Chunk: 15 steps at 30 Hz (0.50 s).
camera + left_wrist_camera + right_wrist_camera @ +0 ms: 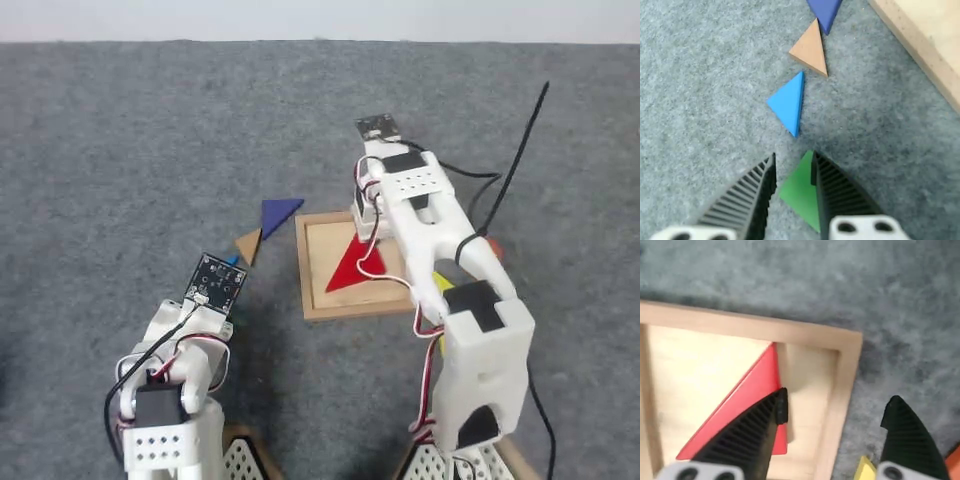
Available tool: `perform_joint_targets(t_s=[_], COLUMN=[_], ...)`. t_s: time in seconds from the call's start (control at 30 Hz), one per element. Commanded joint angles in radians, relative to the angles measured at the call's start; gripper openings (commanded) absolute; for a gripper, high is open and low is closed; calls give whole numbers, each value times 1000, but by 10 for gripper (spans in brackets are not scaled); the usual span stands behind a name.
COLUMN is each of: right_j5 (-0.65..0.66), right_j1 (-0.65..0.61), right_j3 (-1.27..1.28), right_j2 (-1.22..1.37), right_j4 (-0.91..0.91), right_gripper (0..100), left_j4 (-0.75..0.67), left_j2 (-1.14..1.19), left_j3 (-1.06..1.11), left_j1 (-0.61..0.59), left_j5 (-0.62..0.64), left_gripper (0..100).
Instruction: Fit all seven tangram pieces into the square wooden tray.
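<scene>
Slantwise in tray (350, 307), red triangle (355, 268)

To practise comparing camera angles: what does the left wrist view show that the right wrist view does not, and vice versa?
Left wrist, not right: green triangle at the partly open left gripper, light blue triangle, tan triangle, dark blue triangle. Right, not left: red triangle inside the wooden tray, yellow piece, orange piece, open right gripper. Both: that tray, grey carpet.
</scene>
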Motion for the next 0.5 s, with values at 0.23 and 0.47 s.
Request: perform_joint_targets(t_s=[0.23, 0.47], right_j5=[18, 58], right_j1=[-177, -222], right_j3=[-58, -123], right_j2=[25, 33], right_j4=[4, 2], right_gripper=[310, 310], left_j4=[3, 3], left_j2=[-20, -20], left_j3=[-7, -7], left_j1=[-5, -5], left_j5=[-6, -6], left_gripper=[108, 108])
